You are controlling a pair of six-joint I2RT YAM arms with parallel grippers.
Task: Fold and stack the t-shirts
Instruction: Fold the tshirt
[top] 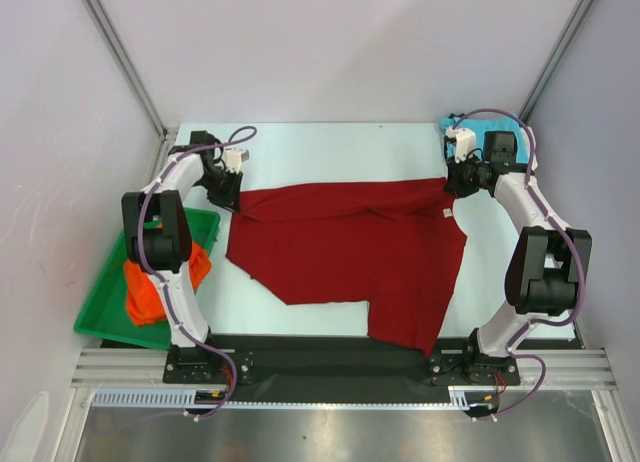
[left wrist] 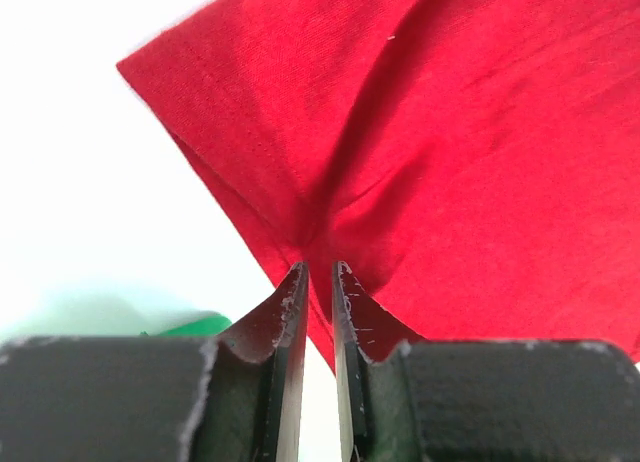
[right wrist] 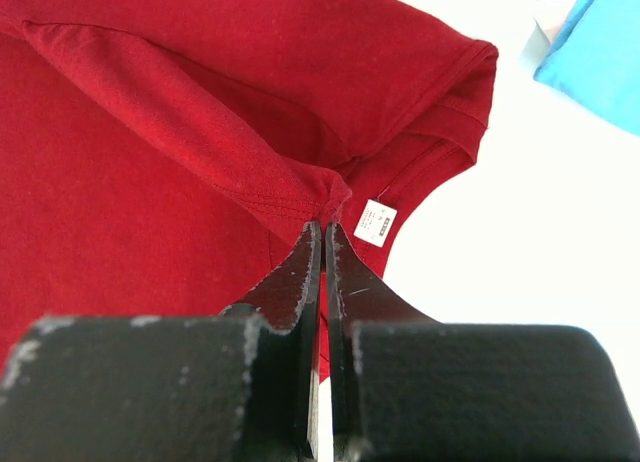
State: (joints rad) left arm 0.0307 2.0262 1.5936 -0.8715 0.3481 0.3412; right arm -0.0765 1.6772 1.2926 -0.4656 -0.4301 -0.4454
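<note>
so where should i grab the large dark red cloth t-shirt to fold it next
Likely the large dark red cloth t-shirt by its near flap's edge, coming from above on the robot's side: it lies flat, and that flap reaches the black strip.

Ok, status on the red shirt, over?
Right gripper shut on dark red t-shirt near the collar label. Left gripper jaws barely apart at its corner, grip unclear. Shirt spread, partly folded. Nothing lying on it.

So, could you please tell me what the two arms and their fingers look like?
The left arm and right arm both have white links and chunky black joints on black bases, with a purple cable looping along each. The fingers are thin, flat, dark blades with scuffed pale edges.
</note>
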